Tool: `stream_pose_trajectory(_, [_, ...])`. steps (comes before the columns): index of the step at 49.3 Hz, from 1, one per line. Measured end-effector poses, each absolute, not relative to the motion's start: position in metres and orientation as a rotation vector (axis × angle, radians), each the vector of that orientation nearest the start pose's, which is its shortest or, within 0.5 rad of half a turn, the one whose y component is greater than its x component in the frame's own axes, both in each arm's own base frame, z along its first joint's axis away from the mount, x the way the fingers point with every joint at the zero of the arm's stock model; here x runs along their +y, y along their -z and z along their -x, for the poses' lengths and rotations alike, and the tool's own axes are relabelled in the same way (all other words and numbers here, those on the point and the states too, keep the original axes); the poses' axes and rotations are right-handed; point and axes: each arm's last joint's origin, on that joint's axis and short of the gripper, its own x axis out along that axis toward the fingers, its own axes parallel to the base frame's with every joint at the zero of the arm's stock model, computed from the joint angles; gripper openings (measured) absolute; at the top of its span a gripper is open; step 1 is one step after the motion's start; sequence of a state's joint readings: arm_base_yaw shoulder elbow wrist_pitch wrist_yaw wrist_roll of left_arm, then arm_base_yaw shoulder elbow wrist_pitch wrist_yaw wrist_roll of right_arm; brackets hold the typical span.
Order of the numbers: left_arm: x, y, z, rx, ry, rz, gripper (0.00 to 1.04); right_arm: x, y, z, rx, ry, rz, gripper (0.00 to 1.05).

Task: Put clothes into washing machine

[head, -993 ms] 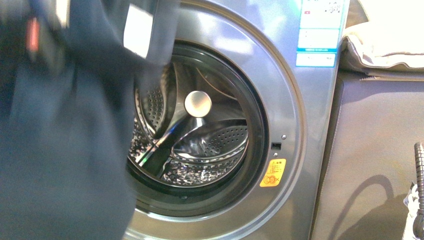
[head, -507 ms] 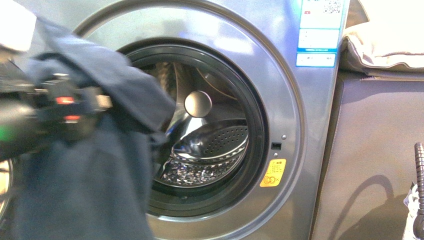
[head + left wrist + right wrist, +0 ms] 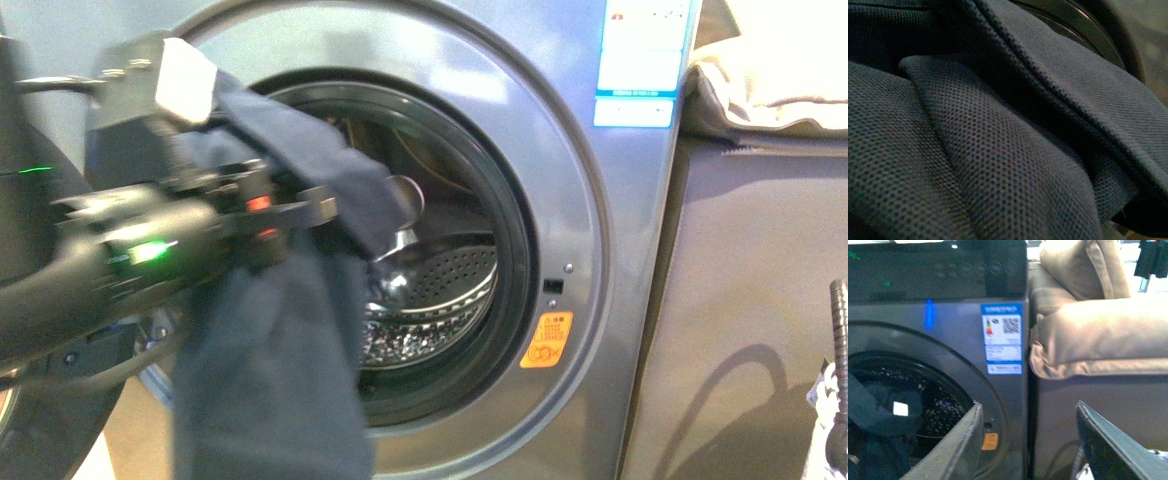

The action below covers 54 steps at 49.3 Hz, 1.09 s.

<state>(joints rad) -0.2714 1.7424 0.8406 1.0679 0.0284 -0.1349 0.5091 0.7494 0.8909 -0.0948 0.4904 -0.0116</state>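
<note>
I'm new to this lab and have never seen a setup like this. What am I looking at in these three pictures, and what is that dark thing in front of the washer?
This is a robot with two arms loading laundry. The wide picture comes from a camera on its body, facing a silver-grey washing machine with its round opening showing the steel drum. The blurred black arm is the left arm, carrying a dark navy garment that drapes over it and hangs in front of the opening, reaching partly in. Its gripper is buried in cloth, so I can't see the grip itself.

The left wrist camera shows mostly that fabric up close. The right wrist camera looks past the open, empty right gripper at the machine and beige cushions on the cabinet beside it.
</note>
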Motion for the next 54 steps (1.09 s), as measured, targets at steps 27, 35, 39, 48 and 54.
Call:
stream_pose_trajectory(27, [-0.140,-0.199,-0.408,-0.124,0.273,0.188,0.11,0.021,-0.250,-0.123,-0.001,-0.010,0.011,0.02])
stream_pose_trajectory(35, [-0.148,-0.185,-0.432,-0.113,0.236,0.192,0.11,0.014,-0.228,-0.119,0.004,-0.007,0.012,0.02])
stream_pose_trajectory(39, [-0.152,-0.180,-0.444,-0.114,0.216,0.196,0.11,0.012,-0.221,-0.118,0.006,-0.005,0.012,0.02])
stream_pose_trajectory(48, [-0.160,-0.178,-0.478,-0.133,0.155,0.194,0.11,0.000,-0.203,-0.113,0.005,0.003,0.011,0.02])
stream_pose_trajectory(54, [-0.161,-0.179,-0.498,-0.149,0.128,0.171,0.11,0.000,-0.195,-0.111,0.007,0.000,0.011,0.02])
